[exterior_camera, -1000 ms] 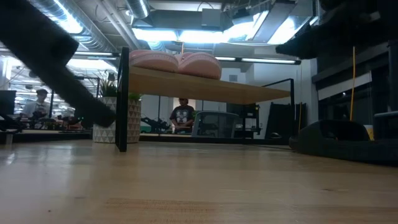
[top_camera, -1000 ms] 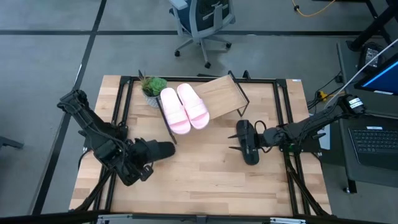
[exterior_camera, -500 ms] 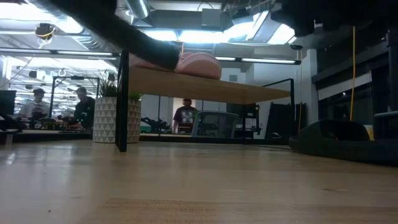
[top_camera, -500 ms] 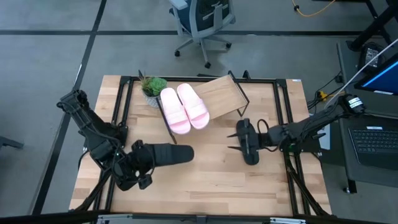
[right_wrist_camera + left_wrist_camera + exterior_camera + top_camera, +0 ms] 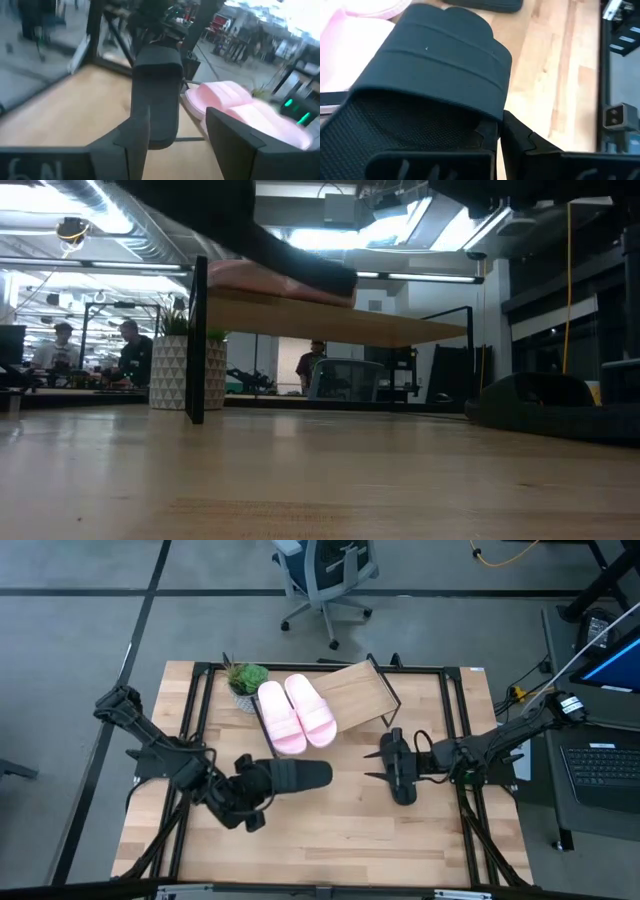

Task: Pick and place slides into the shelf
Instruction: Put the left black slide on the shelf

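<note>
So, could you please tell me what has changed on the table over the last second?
The left gripper, shut on a black slide, carried it right, toward the shelf. The pink slides and the other black slide stayed put, while the part-open right gripper rose.

— Where do my cameras look from?
— One looks straight down on the whole surface (image 5: 330, 830). One sits low, looking across it. Two ride my wrists, very close.
— What do they share?
— The pink slides (image 5: 296, 712).
</note>
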Robot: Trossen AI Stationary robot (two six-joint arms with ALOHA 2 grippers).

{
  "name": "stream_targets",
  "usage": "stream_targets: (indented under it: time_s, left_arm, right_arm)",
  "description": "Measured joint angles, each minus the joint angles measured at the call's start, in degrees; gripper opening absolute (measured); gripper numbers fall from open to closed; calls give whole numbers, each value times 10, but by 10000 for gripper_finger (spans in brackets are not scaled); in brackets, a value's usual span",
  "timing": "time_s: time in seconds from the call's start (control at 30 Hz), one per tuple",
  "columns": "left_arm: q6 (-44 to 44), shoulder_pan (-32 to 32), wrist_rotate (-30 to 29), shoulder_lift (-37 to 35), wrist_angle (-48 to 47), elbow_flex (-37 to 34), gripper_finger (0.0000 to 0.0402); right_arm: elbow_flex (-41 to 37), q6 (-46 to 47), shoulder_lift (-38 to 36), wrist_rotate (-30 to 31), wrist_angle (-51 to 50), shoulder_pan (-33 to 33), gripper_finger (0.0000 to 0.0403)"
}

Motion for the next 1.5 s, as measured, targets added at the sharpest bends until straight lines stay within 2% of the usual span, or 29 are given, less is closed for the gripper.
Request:
stream_targets:
  time_s: [0.1, 0.23, 0.37, 0.53, 0.63, 0.8, 1.0, 1.27, 1.5]
  left_arm:
    - [25, 22, 4, 0, 33, -19, 0]
    - [104, 54, 14, 0, 116, -46, 0]
    - [208, 88, 49, 0, 199, -64, 0]
    - [269, 136, 96, 0, 248, -82, 0]
    - [288, 165, 129, 0, 280, -94, 0]
    - [322, 194, 165, 0, 295, -102, 0]
    - [345, 211, 202, 0, 308, -102, 0]
    - [356, 213, 215, 0, 305, -102, 0]
    - [356, 213, 219, 0, 305, -102, 0]
  right_arm:
    - [0, -80, 2, 0, -10, 0, 193]
    - [0, -155, 16, 0, -8, 0, 193]
    - [0, -199, 32, 0, -7, 0, 193]
    - [24, -250, 54, 19, -7, 0, 193]
    - [58, -301, 77, 57, -14, 0, 193]
    - [120, -375, 138, 75, -69, 0, 193]
    - [180, -456, 218, 160, -79, -1, 193]
    - [234, -513, 278, 161, -80, 0, 193]
    - [252, -517, 299, 160, -77, 0, 183]
